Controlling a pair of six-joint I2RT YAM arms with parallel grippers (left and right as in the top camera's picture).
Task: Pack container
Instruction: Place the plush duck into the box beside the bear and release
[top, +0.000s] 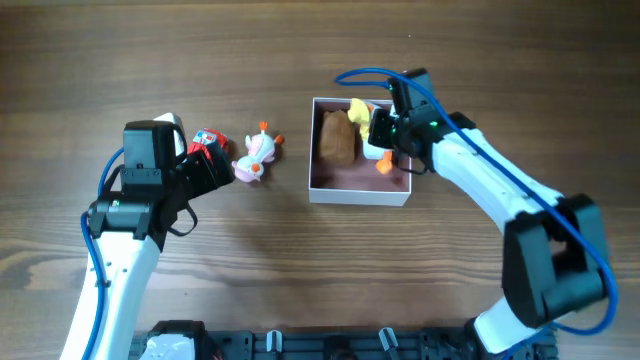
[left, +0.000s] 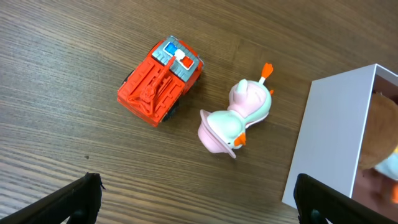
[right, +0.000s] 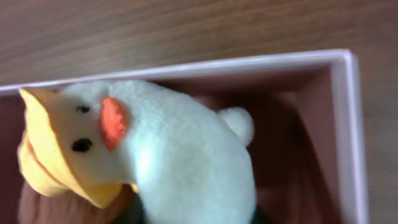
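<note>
The container (top: 360, 196), a square box with white walls and a dusty-pink inside, stands right of centre. A brown plush toy (top: 337, 138) lies in its left half. My right gripper (top: 384, 133) is over the container's right half, opening around a white plush duck (right: 186, 162) with a yellow hat and orange beak, inside the walls (right: 186, 65); its fingers are mostly hidden by the plush. A red toy truck (left: 160, 81) and a pink duck toy (left: 236, 118) lie on the table left of the container (left: 336, 137). My left gripper (left: 199, 205) is open and empty above them.
The wooden table (top: 300, 260) extends around the toys. The red truck (top: 207, 140) sits partly under my left gripper (top: 205, 165), with the pink duck (top: 255, 155) between it and the container. A black rail runs along the front edge (top: 330, 345).
</note>
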